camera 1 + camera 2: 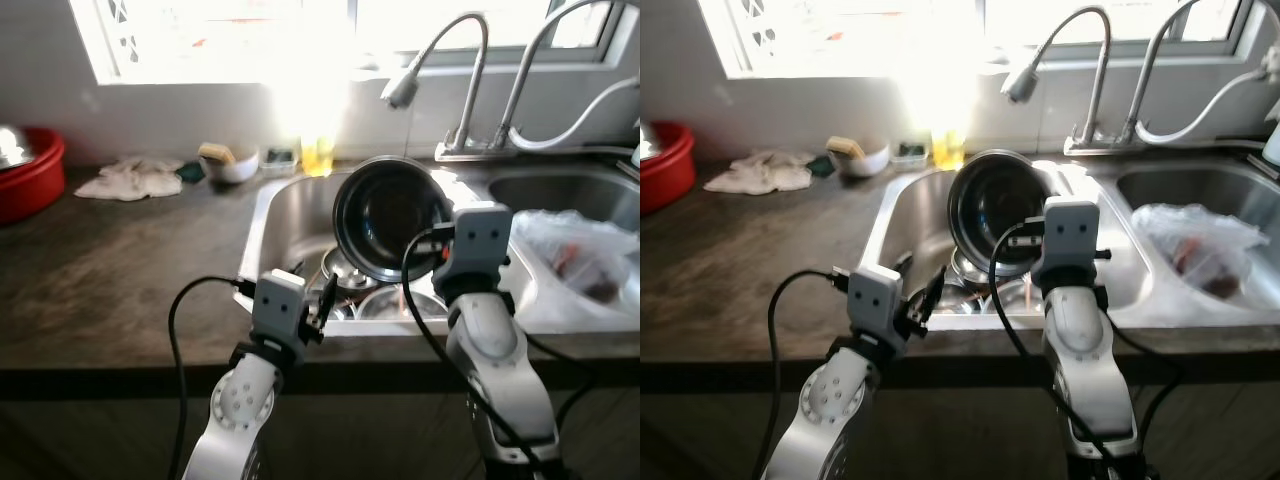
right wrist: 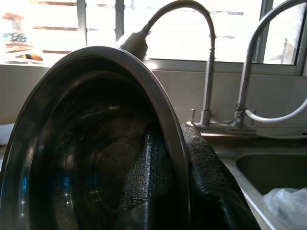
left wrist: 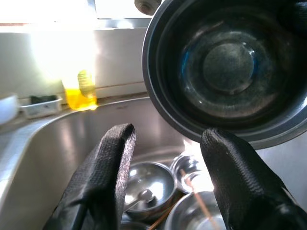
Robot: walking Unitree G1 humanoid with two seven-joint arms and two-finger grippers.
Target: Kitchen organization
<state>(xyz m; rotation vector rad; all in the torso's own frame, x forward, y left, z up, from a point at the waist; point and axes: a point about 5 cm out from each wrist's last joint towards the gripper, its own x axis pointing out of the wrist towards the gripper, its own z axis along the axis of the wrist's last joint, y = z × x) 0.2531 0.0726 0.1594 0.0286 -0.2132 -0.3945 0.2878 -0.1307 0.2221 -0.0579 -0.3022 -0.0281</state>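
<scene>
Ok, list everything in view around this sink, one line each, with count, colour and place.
steel pot: one, dark inside, held tilted above the left sink basin
steel bowls: several, silver, in the left basin
taps: two, chrome, behind the sinks
plastic bag: one, clear, right basin
bottle: one, yellow, behind the sink
white bowl: one, on the counter
cloth: one, white, on the counter
red basin: one, far left
left gripper: open, over the bowls
right gripper: shut on the pot rim

Home kitchen: double steel sink (image 1: 290, 215), taps (image 1: 470, 80), dark countertop (image 1: 110, 270).
</scene>
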